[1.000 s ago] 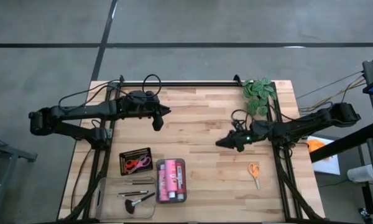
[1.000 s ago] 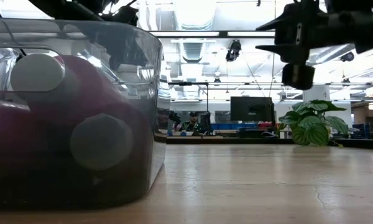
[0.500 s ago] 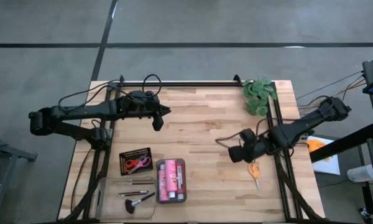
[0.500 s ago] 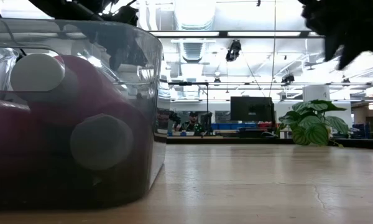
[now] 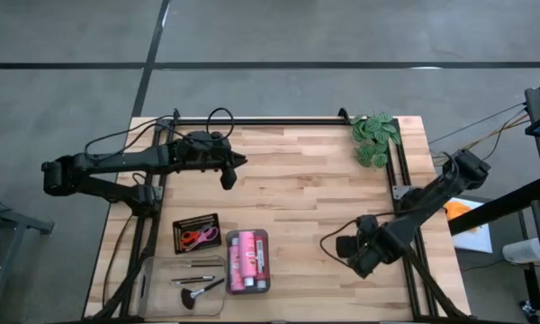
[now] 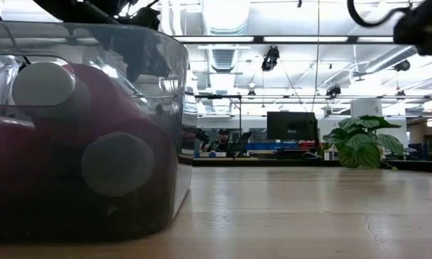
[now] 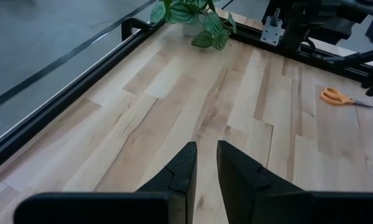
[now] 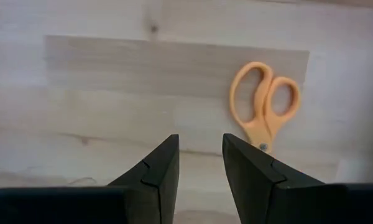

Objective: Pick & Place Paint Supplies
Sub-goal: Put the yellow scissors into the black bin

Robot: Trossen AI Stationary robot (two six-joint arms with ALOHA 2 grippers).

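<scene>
Orange-handled scissors (image 8: 264, 112) lie flat on the wooden table, also seen in the left wrist view (image 7: 339, 96). My right gripper (image 8: 201, 158) hangs over them near the table's front right, pointing down, open and touching nothing; in the high view it (image 5: 358, 256) hides them. My left gripper (image 7: 205, 162) waits above the table's far left part (image 5: 229, 173), with a narrow gap between its fingers and nothing in it. Pink paint bottles (image 5: 247, 261) lie in a clear tray. Thin brushes (image 5: 193, 281) and more scissors (image 5: 196, 236) lie in other trays.
A green leafy plant (image 5: 373, 139) stands at the far right corner. A black rail (image 5: 279, 121) runs along the far edge. The trays sit together at the near left, and the bottles' clear tray (image 6: 79, 144) fills the left of the low view. Bare wood lies mid-table.
My right gripper has swung from the middle right of the table toward the near edge. It has tipped from nearly level to pointing down, and now stands over the orange scissors. The scissors have not moved.
</scene>
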